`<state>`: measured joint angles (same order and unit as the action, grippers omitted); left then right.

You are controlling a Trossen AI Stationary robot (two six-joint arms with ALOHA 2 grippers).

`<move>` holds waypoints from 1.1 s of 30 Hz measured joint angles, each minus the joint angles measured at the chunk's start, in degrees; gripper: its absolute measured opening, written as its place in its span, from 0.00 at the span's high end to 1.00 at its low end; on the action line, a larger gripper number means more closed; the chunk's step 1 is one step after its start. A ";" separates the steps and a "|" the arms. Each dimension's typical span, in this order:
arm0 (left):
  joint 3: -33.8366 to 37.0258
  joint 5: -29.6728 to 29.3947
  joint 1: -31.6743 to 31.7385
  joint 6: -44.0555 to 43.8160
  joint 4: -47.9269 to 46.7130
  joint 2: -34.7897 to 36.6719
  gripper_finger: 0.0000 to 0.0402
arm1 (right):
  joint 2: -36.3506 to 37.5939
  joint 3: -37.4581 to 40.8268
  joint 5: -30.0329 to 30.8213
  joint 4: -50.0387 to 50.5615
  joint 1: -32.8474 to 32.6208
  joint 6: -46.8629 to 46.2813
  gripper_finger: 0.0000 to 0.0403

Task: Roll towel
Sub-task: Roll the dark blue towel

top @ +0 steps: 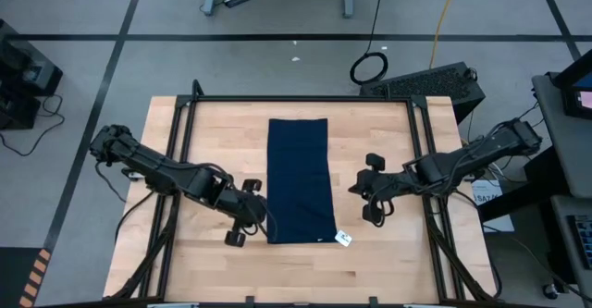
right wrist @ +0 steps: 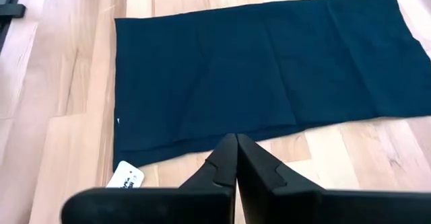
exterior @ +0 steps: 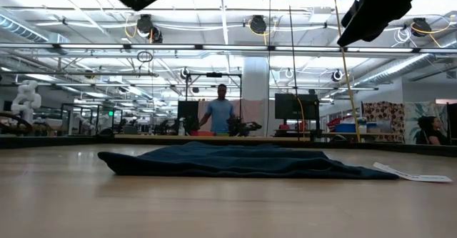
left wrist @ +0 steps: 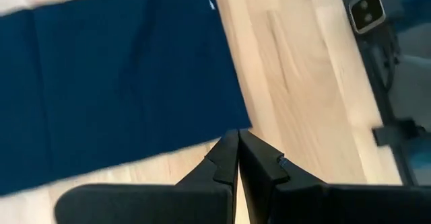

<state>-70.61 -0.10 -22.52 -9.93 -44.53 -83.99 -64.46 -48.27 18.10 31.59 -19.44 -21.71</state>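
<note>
The dark navy rectangular cloth towel (top: 300, 178) lies flat, ready for rolling, flanked by the empty, pinched-shut left gripper (top: 246, 217) and right gripper (top: 367, 187).

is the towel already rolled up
No, the towel lies flat and spread out as a long rectangle on the table, with no rolled end.

A light wooden table (top: 388, 252) with a dark frame is seen — the towel (top: 300, 178) is laid flat along its middle, its small white tag (top: 343, 240) resting on the wood at one corner.
</note>
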 joint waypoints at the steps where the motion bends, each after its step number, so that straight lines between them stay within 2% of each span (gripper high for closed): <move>1: 0.00 -0.95 -0.22 0.17 0.59 0.00 0.96 | -0.39 0.00 0.35 -0.40 0.00 0.55 1.00; 9: 0.00 -11.26 -4.62 1.45 7.34 0.00 0.96 | -5.56 0.00 2.82 -6.37 -0.30 4.07 1.00; 17: 0.00 -22.52 -10.48 1.35 11.23 -3.32 0.96 | -12.82 0.00 2.90 -10.37 -5.04 7.23 1.00; 23: -0.02 -24.09 -12.29 -0.57 13.26 -7.89 0.96 | -17.76 0.00 2.69 -9.83 -10.61 4.01 1.00; 28: -0.02 -26.64 -11.70 -8.09 11.68 -11.02 0.96 | -18.91 0.00 2.74 -9.86 -15.07 2.78 0.99; 33: -0.02 -26.92 -11.87 -12.30 10.48 -14.50 0.95 | -19.05 0.00 3.02 -10.54 -17.01 2.76 0.91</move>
<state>-70.63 -27.03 -34.39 -22.23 -34.04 -98.49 -83.51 -48.27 21.12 21.04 -36.45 -18.95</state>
